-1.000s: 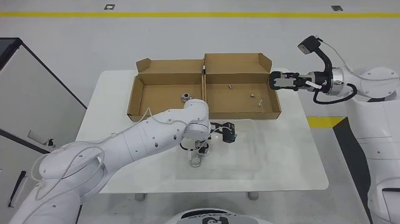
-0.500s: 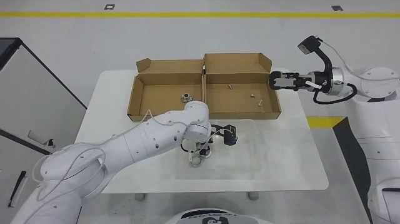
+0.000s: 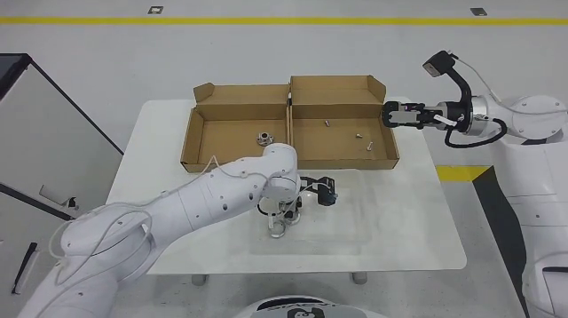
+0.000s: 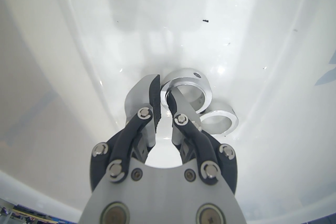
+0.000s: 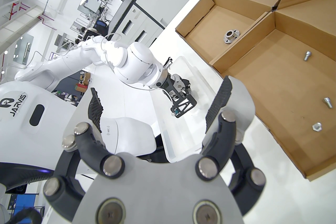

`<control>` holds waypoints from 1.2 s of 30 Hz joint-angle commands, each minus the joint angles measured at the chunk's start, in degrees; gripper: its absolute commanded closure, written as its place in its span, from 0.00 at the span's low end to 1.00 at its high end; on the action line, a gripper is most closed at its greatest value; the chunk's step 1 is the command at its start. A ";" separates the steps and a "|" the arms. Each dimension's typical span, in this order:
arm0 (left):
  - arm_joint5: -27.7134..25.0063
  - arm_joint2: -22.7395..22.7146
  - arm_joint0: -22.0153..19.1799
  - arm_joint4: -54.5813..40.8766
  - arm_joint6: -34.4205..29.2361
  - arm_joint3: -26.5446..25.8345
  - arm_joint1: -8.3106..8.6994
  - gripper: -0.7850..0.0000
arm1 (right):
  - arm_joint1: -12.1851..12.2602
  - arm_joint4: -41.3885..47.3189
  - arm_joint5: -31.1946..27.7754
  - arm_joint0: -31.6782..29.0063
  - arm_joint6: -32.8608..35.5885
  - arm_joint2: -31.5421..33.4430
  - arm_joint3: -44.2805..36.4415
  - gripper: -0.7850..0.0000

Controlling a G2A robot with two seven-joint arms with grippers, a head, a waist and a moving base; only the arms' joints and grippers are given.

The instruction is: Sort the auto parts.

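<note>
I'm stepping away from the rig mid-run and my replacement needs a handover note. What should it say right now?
Left gripper: down in the tray, shut on the wall of a ring, one finger inside it.
Right gripper: open and empty, at the outer edge of the right box.
Also in the tray: a second ring, right beside the gripped one.
Done: flanged part in the left box; two bolts and a nut in the right box.
Left: both rings go into a box.
</note>
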 commanded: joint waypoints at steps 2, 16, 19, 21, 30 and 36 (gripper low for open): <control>0.04 0.00 -1.40 -2.00 -0.03 -0.85 0.23 1.00 | 0.00 0.01 0.00 0.00 0.00 0.00 0.00 0.00; 4.31 -7.49 -8.65 -15.68 -4.29 -21.51 8.24 1.00 | 0.00 0.01 0.00 0.00 0.00 0.00 0.00 0.00; 4.60 -8.75 -8.72 -15.97 -4.58 -23.78 9.03 1.00 | 0.00 0.01 0.00 0.00 0.00 0.00 0.00 0.00; 4.60 -8.75 -8.72 -15.97 -4.58 -23.78 9.03 1.00 | 0.00 0.01 0.00 0.00 0.00 0.00 0.00 0.00; 5.21 -11.74 -6.65 -16.91 2.97 -22.11 9.58 1.00 | 0.00 0.01 0.00 0.00 0.00 0.00 0.00 0.00; 3.39 -20.27 -3.02 -17.51 13.07 -21.66 12.19 1.00 | 0.00 0.01 0.00 0.00 0.00 0.00 0.00 0.00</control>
